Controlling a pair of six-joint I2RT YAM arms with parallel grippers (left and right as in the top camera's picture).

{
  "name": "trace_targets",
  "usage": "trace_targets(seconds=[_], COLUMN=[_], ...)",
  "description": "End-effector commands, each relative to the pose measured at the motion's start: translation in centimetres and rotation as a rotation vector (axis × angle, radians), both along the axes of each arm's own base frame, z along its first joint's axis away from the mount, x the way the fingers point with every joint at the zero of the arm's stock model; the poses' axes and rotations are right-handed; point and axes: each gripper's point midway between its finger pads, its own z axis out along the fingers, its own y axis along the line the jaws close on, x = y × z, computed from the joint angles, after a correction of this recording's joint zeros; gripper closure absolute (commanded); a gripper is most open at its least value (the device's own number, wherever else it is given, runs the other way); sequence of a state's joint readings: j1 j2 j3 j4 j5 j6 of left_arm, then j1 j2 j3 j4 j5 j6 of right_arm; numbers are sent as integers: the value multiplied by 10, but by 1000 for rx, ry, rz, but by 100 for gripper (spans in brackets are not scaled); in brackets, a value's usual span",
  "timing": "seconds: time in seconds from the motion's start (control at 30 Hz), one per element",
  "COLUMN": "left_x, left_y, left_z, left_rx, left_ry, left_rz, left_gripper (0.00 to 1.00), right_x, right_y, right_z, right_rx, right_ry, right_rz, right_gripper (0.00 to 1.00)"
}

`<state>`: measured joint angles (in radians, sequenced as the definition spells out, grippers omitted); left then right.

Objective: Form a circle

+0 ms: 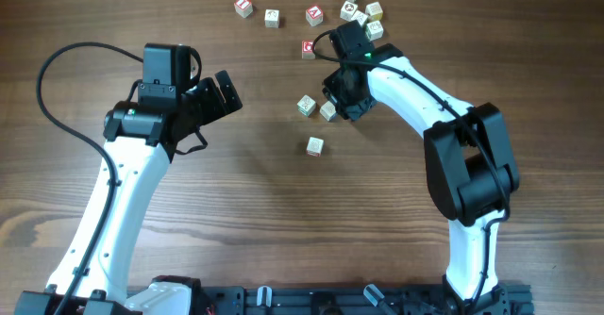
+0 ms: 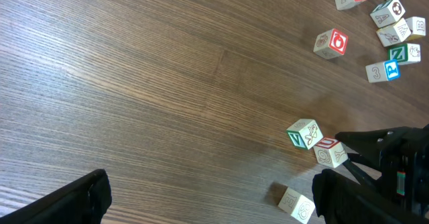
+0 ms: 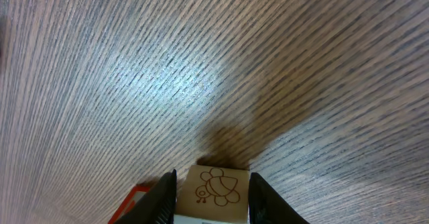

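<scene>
Pinching a bee-printed cube (image 3: pixel 213 189) is the right end effector (image 3: pixel 212 184), while the left end effector (image 1: pixel 220 95) gapes.

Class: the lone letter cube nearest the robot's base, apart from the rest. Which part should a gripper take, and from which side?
Take the lone cube across two opposite flat side faces, coming straight down. It lies flat on the table with space all round, so fingers fit. The open left gripper seems best placed; the right gripper holds the bee cube.
</scene>
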<state>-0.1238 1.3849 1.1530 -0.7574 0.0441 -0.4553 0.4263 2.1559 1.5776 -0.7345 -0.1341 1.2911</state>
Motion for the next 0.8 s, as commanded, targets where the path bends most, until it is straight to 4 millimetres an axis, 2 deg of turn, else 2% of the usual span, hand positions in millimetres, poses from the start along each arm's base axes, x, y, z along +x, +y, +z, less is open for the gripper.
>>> trace_targets(seconds=[0.0,0.37,0.53,0.77], left_x=[2,2,2,2], left_y=[0,0,0,0], left_z=[1,1,1,1], left_rx=[-12,-12,-12,-12], left_ry=[0,0,0,0], left_rz=[9,9,9,9], left_gripper=[0,0,0,0], right_x=[7,12,11,11], right_y=[-1,2,3,4], right_z=[1,3,3,3], right_rx=[7,21,21,21], right_ry=[-15,-29,-30,-30], right_rz=[-28,-52,-48,-44], right_gripper=[65,65,58,58])
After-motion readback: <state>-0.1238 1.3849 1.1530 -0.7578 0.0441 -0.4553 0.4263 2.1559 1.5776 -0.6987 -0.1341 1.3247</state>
